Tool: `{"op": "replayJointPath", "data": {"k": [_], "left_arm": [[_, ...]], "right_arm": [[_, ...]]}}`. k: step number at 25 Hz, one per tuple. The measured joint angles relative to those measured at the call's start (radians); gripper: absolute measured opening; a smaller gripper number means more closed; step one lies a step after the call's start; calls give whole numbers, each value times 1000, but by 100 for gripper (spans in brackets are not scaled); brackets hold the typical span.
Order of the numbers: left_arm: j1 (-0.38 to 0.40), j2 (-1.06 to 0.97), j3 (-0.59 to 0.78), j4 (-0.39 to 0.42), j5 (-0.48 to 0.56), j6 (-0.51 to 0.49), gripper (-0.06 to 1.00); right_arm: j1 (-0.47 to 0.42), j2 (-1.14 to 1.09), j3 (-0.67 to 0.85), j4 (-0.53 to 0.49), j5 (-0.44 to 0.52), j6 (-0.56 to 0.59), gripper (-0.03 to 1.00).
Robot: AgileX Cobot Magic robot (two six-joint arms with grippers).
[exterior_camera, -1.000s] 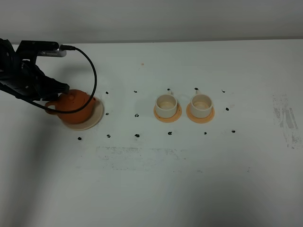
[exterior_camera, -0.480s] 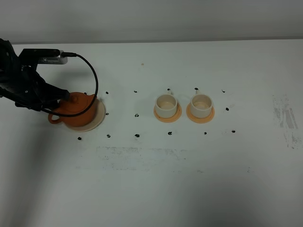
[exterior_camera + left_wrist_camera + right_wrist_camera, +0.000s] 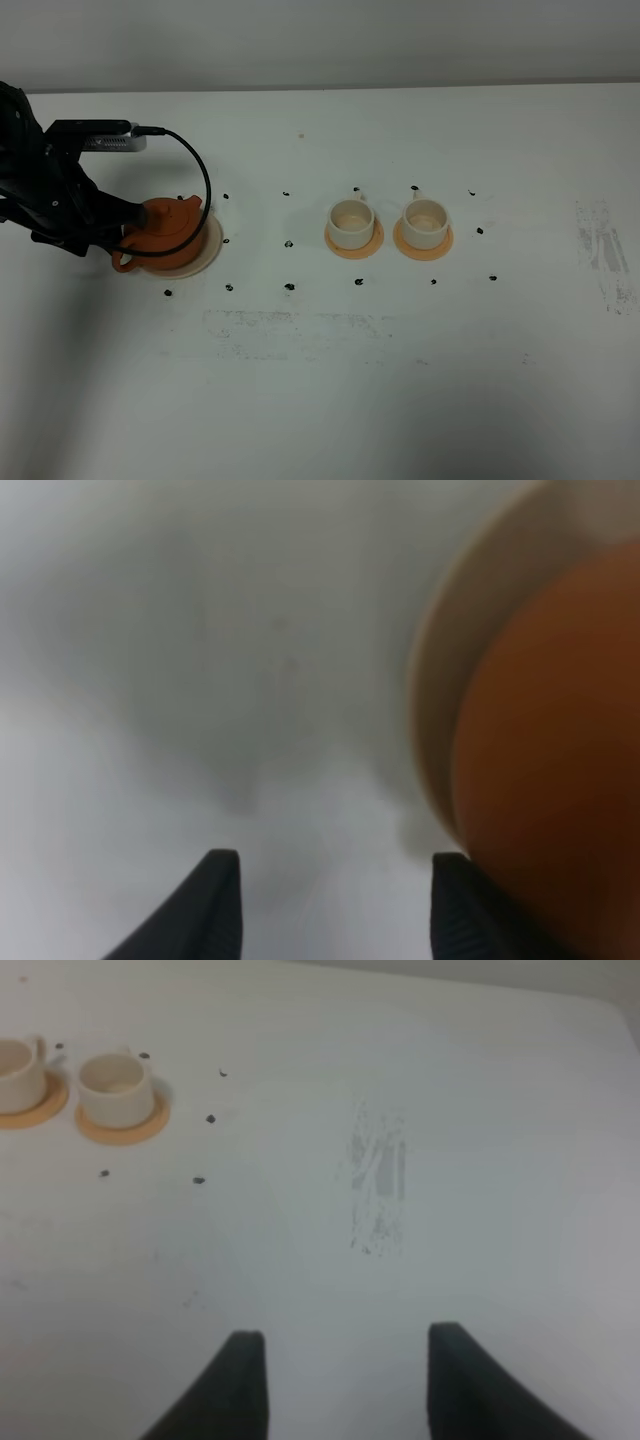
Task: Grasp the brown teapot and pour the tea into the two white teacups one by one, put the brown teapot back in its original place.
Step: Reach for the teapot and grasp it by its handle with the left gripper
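With the brown teapot (image 3: 165, 232) seated on its saucer (image 3: 208, 252) at the left of the desk (image 3: 400, 380) and the left gripper (image 3: 335, 880) held wide open and empty just beside it, the loop handle (image 3: 124, 263) should be centred between the fingers (image 3: 222, 900) before anything is squeezed.

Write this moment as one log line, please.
teapot: on saucer | left gripper: open, beside teapot | right gripper: open | teacups: on coasters
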Motion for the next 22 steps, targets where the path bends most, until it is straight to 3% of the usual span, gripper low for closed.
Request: {"op": "replayJointPath", "data": {"k": [9,14,19,22], "left_arm": [[4,-92,8,44,-12,0,46],[12,-219,93,80,-21,11,46],[-11,-330,110,90,122,62,46],[-44,-337,110,89,125,125,46]], "right_arm": [[0,0,0,0,0,0,39],[0,0,0,0,0,0,39],[0,0,0,0,0,0,39],[0,0,0,0,0,0,39]]}}
